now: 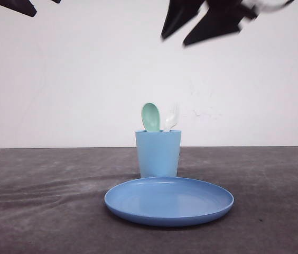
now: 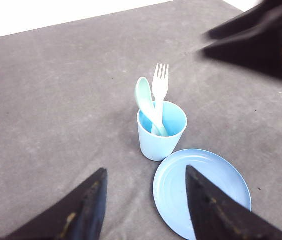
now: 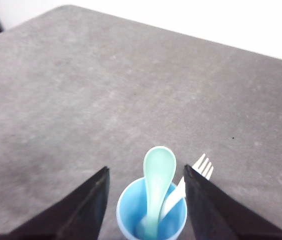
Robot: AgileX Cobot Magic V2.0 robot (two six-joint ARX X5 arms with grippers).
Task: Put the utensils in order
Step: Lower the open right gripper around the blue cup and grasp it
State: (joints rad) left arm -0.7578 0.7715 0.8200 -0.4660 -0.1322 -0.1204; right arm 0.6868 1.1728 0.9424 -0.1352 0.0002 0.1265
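On the grey table [image 1: 33, 211] a light blue cup [image 1: 158, 153] stands upright near the middle, holding both utensils: mint spoon [image 1: 150, 116] and white fork [image 1: 170, 119], handles down inside, heads sticking up over the rim. Spoon bowl is on the robot's left of the fork, the two close together and leaning toward the far rim. Round blue plate [image 1: 169, 201] lies flat just in front of the cup, nearer the camera, touching or almost touching its base, can't tell which. Plate has nothing on it. Right gripper [image 1: 191, 24] hangs high above the cup and slightly to the right, blurred, fingers spread, nothing between them; right wrist view shows its two dark fingers [image 3: 86, 210] wide apart with cup [image 3: 151, 217], spoon [image 3: 158, 170] and fork [image 3: 201, 167] between and below them, not touched. Left gripper [image 2: 146, 205] also spread wide and holding nothing, well apart from cup [image 2: 161, 135]; left wrist view looks down on cup, spoon [image 2: 143, 95], fork [image 2: 160, 82] and plate [image 2: 201, 192], with the right arm as a dark blur. Left fingers show as a dark tip at the upper left corner of front view
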